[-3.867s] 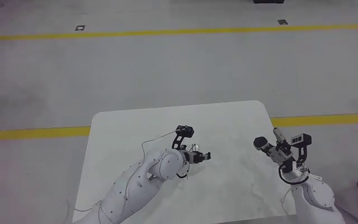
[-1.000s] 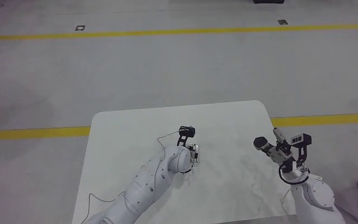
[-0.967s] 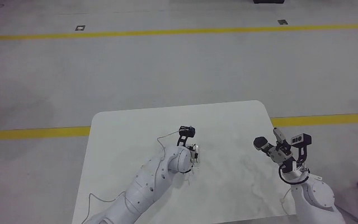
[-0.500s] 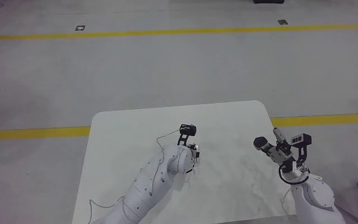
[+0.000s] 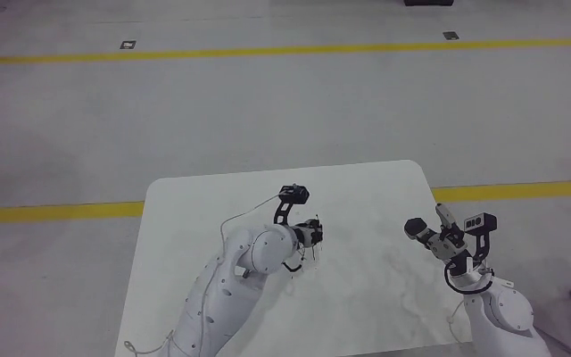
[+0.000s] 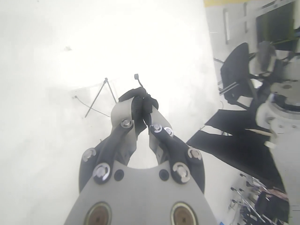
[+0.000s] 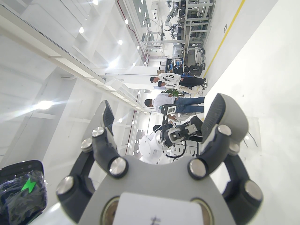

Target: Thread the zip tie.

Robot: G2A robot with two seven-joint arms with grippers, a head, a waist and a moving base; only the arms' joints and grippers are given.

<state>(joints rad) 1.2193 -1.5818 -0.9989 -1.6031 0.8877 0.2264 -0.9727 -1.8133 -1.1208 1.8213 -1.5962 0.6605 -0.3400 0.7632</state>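
Observation:
My left gripper [image 6: 143, 103] is shut on a thin black zip tie [image 6: 140, 84], whose small square head [image 6: 136, 76] sticks out past the fingertips. In the top view this gripper [image 5: 312, 234] is low over the middle of the white table [image 5: 375, 187]. Another thin black strand [image 6: 97, 98] lies bent on the table just beyond it, on a clear sheet [image 6: 93, 88]; I cannot tell whether it joins the held tie. My right gripper [image 7: 161, 115] is open and empty, raised at the table's right side [image 5: 416, 228] and facing the left gripper [image 7: 187, 127].
The table's right edge [image 6: 206, 54] runs well to the right of the left gripper, with a black office chair [image 6: 236, 80] on the floor past it. Bare tabletop lies between the two arms [image 5: 366, 250]. A yellow floor line [image 5: 268, 50] runs behind the table.
The left arm has swung its wrist, so its gripper now points down at a slant to the right instead of straight down at the table. The right arm has stayed still.

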